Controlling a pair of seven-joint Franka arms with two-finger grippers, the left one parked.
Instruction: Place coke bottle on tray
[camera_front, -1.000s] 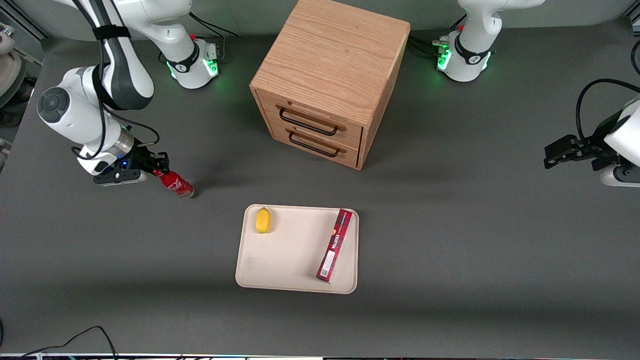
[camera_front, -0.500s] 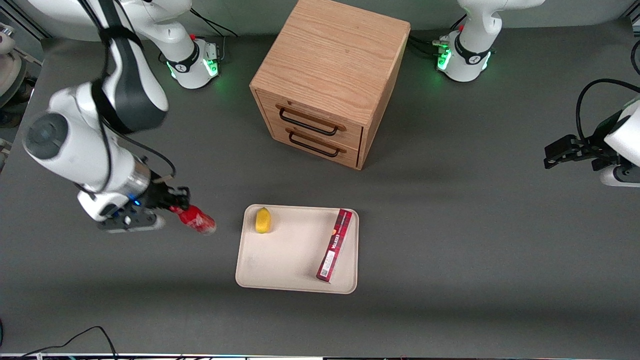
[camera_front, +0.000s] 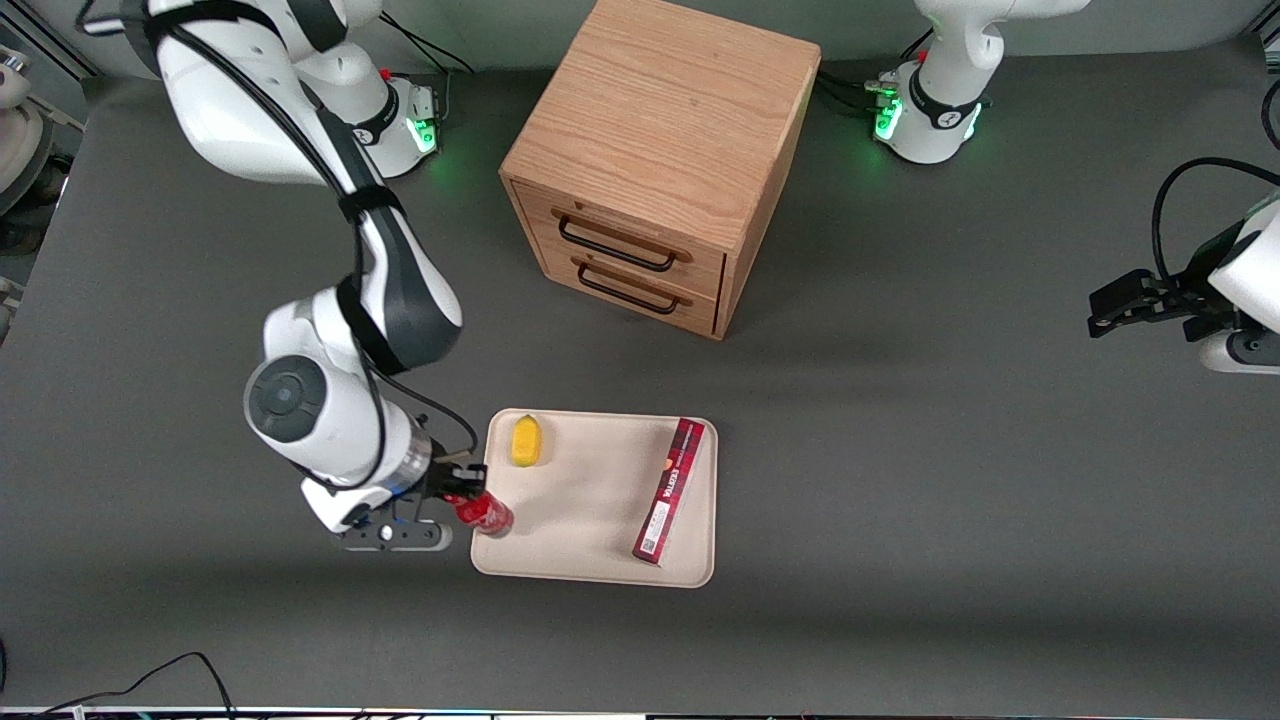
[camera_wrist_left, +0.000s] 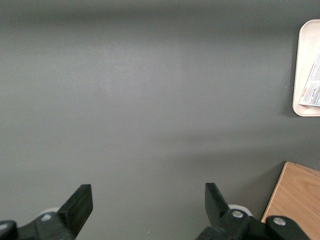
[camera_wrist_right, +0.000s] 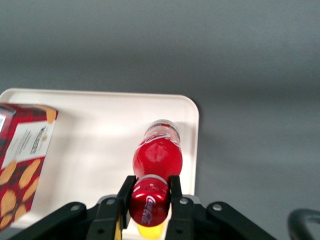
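Red coke bottle (cap-end) clamped in gripper.

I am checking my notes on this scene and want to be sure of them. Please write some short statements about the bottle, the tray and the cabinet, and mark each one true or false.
1. The gripper is shut on the small glossy red coke bottle. True.
2. The yellow lemon lies on the grey table. False: it lies on the cream rectangular tray.
3. The wooden drawer cabinet has one drawer open. False: both are closed.
4. A long dark-red box lies on the tray. True.
5. The bottle is over the tray's edge toward the working arm's end. True.
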